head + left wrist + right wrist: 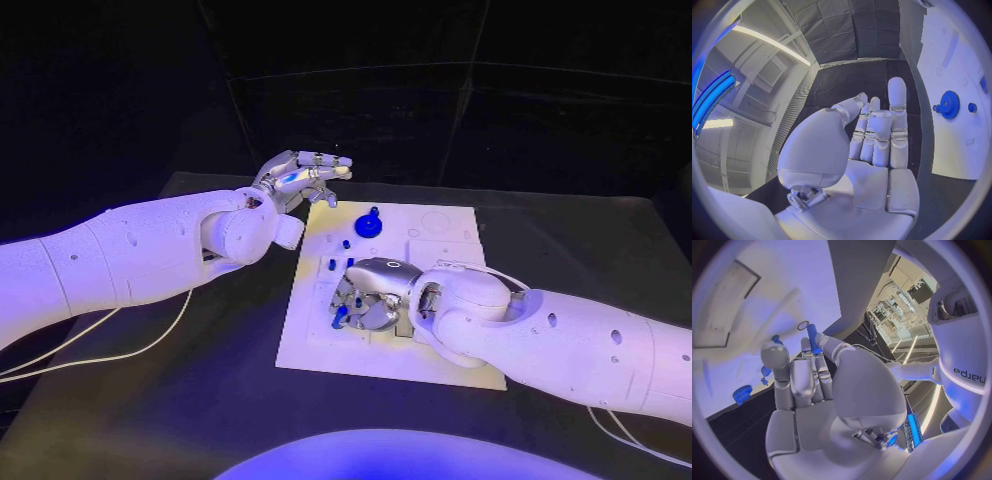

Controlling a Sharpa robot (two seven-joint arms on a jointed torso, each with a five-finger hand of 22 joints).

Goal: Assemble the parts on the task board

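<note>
The only writing to be seen is upside-down lettering on the robot's white body in the right wrist view; it cannot be read with certainty. The task board (433, 225) lies in the middle of the black table (577, 230), with bare table all round its edges. The right hand (369, 295) is down over the board's near-left part, its fingers closed on a slim blue part (812, 338) that stands up between them. A blue gear (369, 224) sits near the board's far edge, and small blue pegs (339, 265) stand between it and the right hand. The left hand (300, 176) hovers off the board's far-left corner, fingers loosely extended and apart, holding nothing.
</note>
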